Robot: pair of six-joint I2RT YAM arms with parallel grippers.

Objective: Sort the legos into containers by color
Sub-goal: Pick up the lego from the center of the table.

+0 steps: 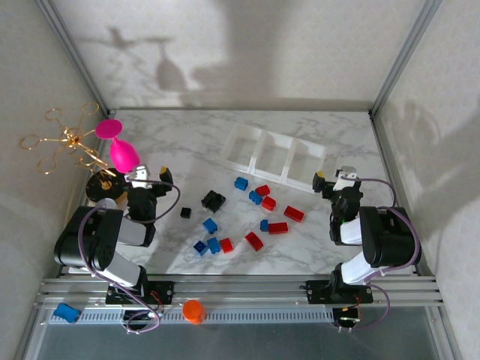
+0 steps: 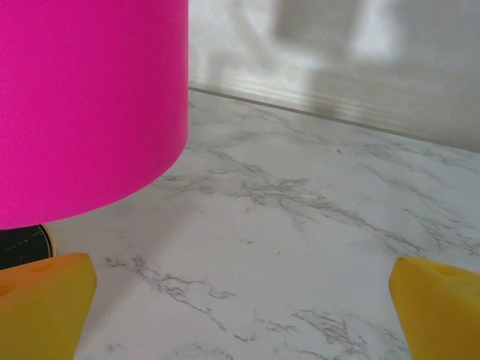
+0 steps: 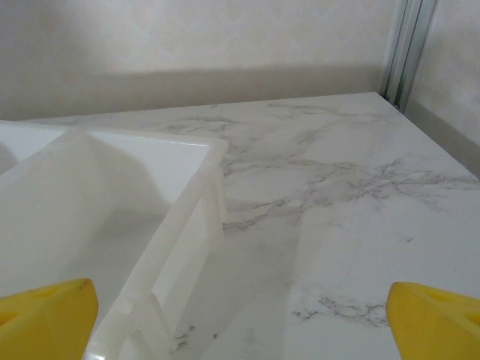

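The left gripper [image 1: 148, 178], by the pink goblet [image 1: 124, 154], and the right gripper [image 1: 335, 180], beside the tray [image 1: 256, 154], both gape wide, holding nothing. The legos [image 1: 277, 227] lie scattered on the table [image 1: 187, 142] between the arms, just before the tray.

Pink goblet [image 1: 122, 152] beside gold wire stand [image 1: 71, 139], left; orange knob [image 1: 193, 310] on near rail.

My left wrist camera cuts off the bright pink goblet-shaped thing [image 2: 82, 105] at top and left; my right one crops the white three-compartment plastic tray [image 3: 199, 202] leftward.
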